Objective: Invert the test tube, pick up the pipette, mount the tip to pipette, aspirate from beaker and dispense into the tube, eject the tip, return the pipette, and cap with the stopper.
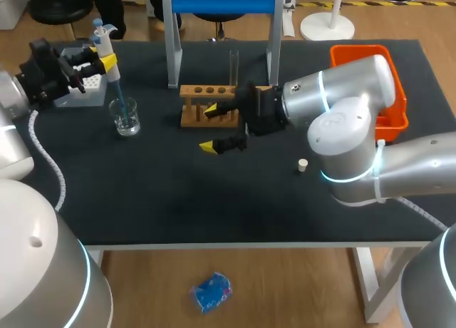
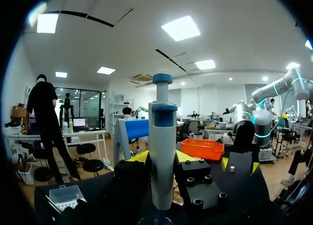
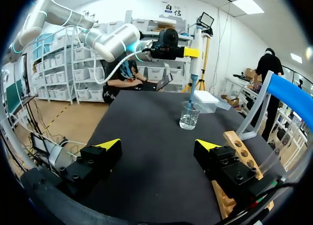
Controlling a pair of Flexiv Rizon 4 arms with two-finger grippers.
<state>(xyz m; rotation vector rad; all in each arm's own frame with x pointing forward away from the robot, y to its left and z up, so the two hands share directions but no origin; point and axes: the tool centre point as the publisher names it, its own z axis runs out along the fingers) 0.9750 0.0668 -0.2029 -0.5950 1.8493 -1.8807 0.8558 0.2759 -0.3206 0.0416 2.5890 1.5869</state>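
**Left gripper** (image 1: 107, 63): the fingers are closed on the pipette (image 1: 116, 90) from both sides and hold it upright. The pipette's blue lower end reaches down into the beaker (image 1: 126, 118).

**Beaker:** clear glass with a little liquid in it. It stands near the left edge of the counter (image 1: 178, 200), close to a grey tip box (image 1: 80, 85).

**Right gripper** (image 1: 208, 129): the fingers are spread wide and hold nothing. The gripper slants down, some way above the counter. One yellow-tipped finger is just beside the front of the wooden rack (image 1: 206, 103), and the other is over the mat. A wide stretch of mat separates this gripper from the beaker.

**Rack:** light wood with a row of round holes. A clear glass test tube (image 1: 233, 65) stands upright near its middle. Behind the rack stands a frame (image 1: 171, 50) with grey legs and a blue bar.

**Stopper** (image 1: 303, 165): small and white. It lies by itself on the mat, near the right arm.

**Bin** (image 1: 370, 71): orange plastic, in the far right corner.

**Surface:** a black, matte mat that runs to the counter's edges.
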